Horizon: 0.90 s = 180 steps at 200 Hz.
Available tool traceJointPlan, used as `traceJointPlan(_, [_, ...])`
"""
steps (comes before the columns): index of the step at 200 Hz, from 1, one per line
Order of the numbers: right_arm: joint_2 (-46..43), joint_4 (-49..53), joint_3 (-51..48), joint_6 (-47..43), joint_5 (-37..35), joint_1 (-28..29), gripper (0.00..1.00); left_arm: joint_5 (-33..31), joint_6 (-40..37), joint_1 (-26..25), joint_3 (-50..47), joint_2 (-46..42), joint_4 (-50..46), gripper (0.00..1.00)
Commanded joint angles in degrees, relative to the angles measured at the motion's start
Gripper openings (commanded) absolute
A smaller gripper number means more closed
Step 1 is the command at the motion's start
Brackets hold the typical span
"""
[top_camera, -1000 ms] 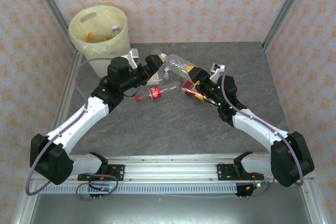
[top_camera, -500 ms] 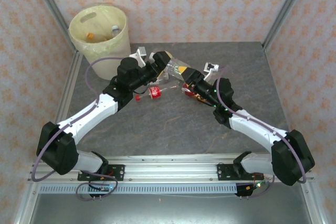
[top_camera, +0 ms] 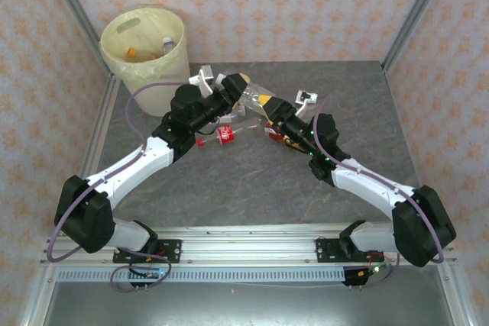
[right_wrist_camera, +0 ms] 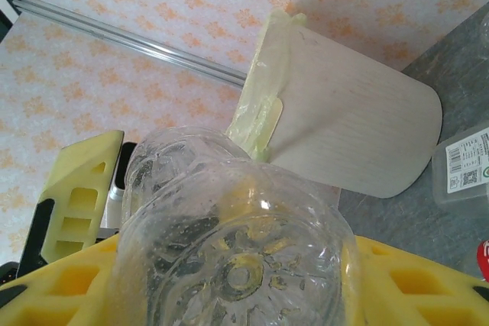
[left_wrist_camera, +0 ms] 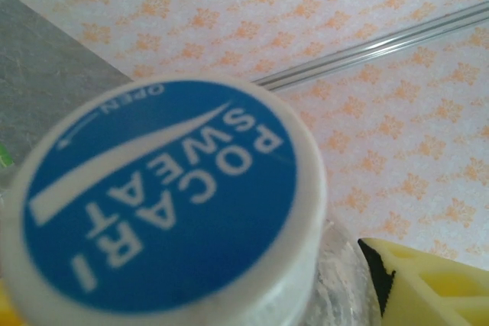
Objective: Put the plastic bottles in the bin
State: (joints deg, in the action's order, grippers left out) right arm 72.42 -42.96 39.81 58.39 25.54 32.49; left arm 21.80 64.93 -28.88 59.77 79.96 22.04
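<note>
- R claw [top_camera: 275,114] gripped clear bottle [top_camera: 257,98] by its base, betw. both arms.
- L claw [top_camera: 233,91] sat round its blue cap [left_wrist_camera: 160,196] end; gripping or not, couldn't tell.
- Bin [top_camera: 153,74] stood back-left; red-label bottle [top_camera: 225,135] lay on bench [top_camera: 252,181] nr L arm.

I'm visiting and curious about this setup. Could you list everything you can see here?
bin: one, cream with yellow liner, far left by the table corner.
bottles in bin: two caps visible, orange and white.
held bottle: one, clear, blue cap, mid-table between the grippers.
bottles on table: at least three; red-labelled, pale-labelled, orange-red one under the right arm.
table: one, grey.
left gripper: one, at the held bottle's cap.
right gripper: one, yellow fingers, shut on its base.
</note>
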Motion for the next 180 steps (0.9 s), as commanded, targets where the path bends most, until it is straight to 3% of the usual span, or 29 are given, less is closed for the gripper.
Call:
traceJointPlan(1, [0.5, -4.0, 1.5, 0.8, 3.3, 0.5, 0.52, 0.3, -0.8, -0.6, 0.3, 0.6, 2.3, 0.71])
traceJointPlan(27, [0.6, -2.6, 1.8, 0.5, 3.9, 0.5, 0.56, 0.1, -1.7, -0.6, 0.6, 0.5, 1.6, 0.61])
traceJointPlan(49, [-0.1, -0.4, 1.8, -0.3, 3.1, 0.5, 0.68, -1.1, -3.3, -0.6, 1.2, -0.3, -1.3, 0.55])
traceJointPlan(70, [-1.8, 5.4, 2.7, -2.2, 1.3, 0.6, 0.82, -3.6, -5.6, -0.5, 1.6, -1.9, -5.1, 0.54])
traceJointPlan(115, [-7.3, 15.1, 3.5, -9.2, -3.0, 0.5, 1.00, -10.8, -12.5, 0.4, 4.1, -6.4, -17.4, 0.54])
traceJointPlan(180, [-13.4, 27.0, 2.0, -14.3, -13.0, 0.5, 0.99, -19.7, -24.4, 4.5, 15.0, -7.8, -35.3, 0.54])
